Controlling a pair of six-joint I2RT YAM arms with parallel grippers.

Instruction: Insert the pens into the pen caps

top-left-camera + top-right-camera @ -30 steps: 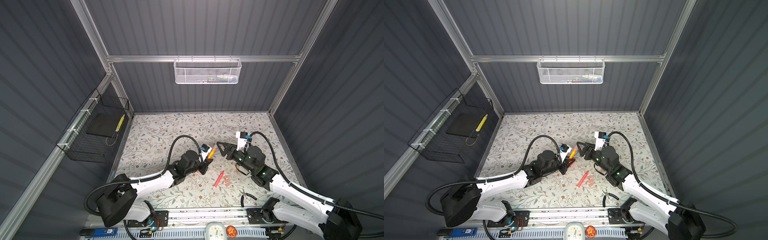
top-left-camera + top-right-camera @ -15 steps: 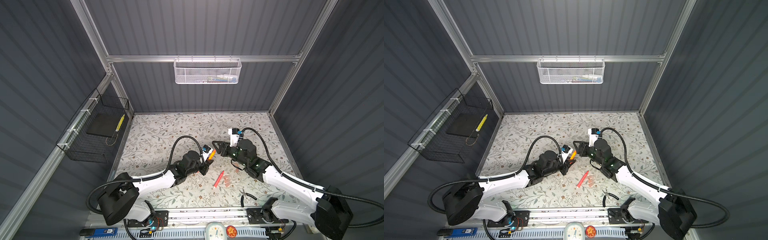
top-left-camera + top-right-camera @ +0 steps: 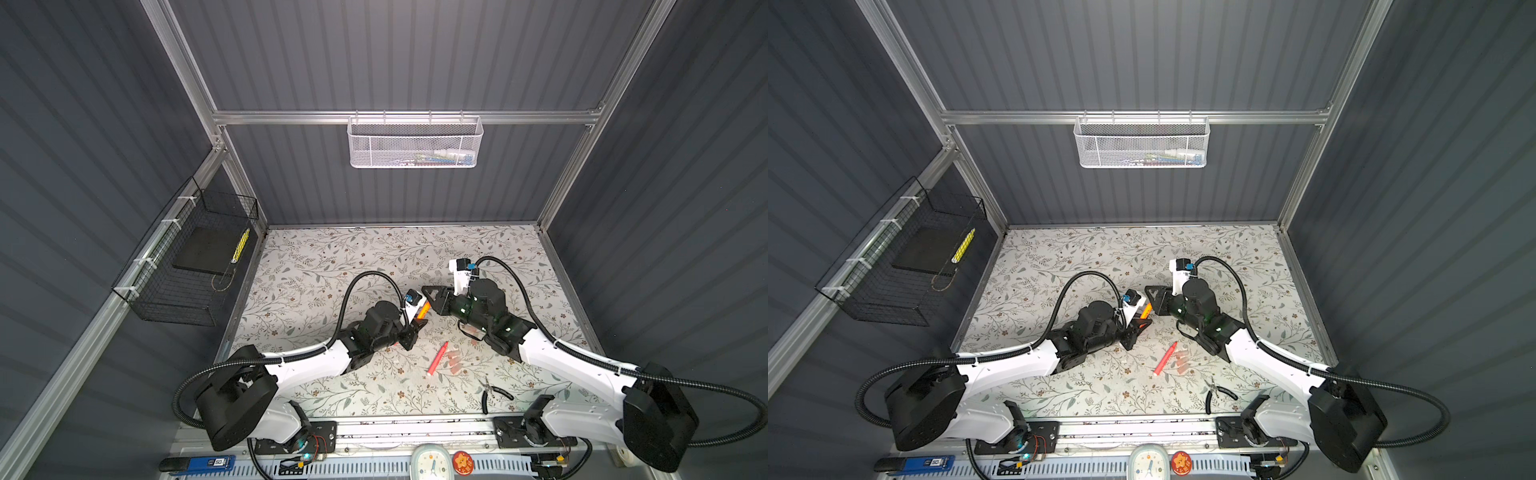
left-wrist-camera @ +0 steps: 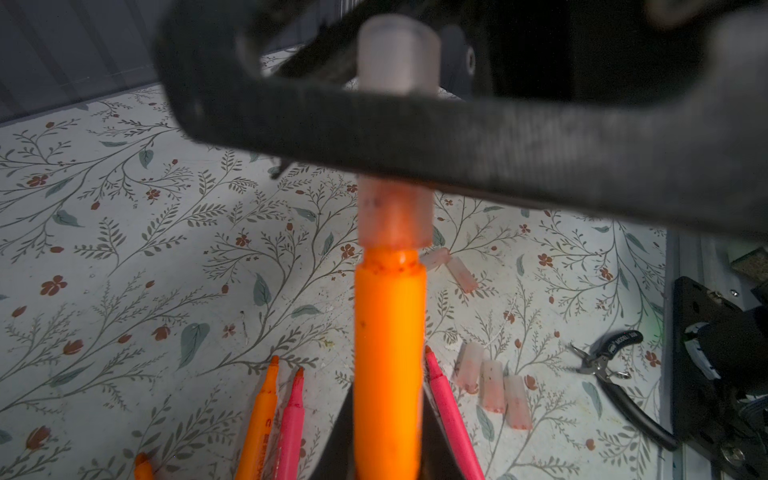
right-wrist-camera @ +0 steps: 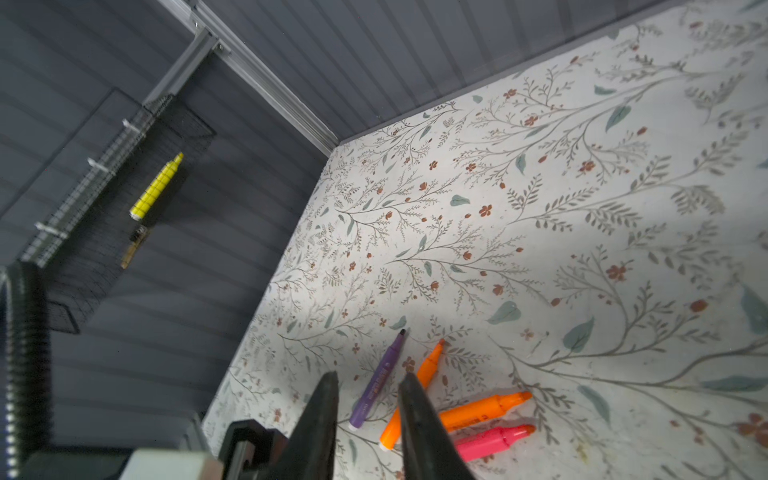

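Note:
My left gripper [image 4: 388,415] is shut on an orange pen [image 4: 390,340] and holds it up off the table in both top views [image 3: 424,309] [image 3: 1145,311]. A pale pen cap [image 4: 395,212] sits on that pen's tip, with the orange neck showing below it. My right gripper [image 3: 430,297] [image 5: 368,378] has its narrow jaws either side of the cap; one finger [image 4: 498,137] crosses in front of it. The right wrist view does not show the cap. Loose pens lie below: purple [image 5: 380,374], orange [image 5: 486,409], pink [image 5: 494,440], red [image 3: 437,358]. Three caps [image 4: 492,386] lie together.
Black-handled pliers [image 3: 492,392] lie near the front right. Two more caps [image 4: 451,266] lie further out on the floral table. A white mesh basket [image 3: 415,143] hangs on the back wall, a black wire basket [image 3: 195,266] on the left wall.
My right gripper has swung left to the held pen's tip and its jaws have narrowed round the cap. The left gripper has stayed almost still with the orange pen.

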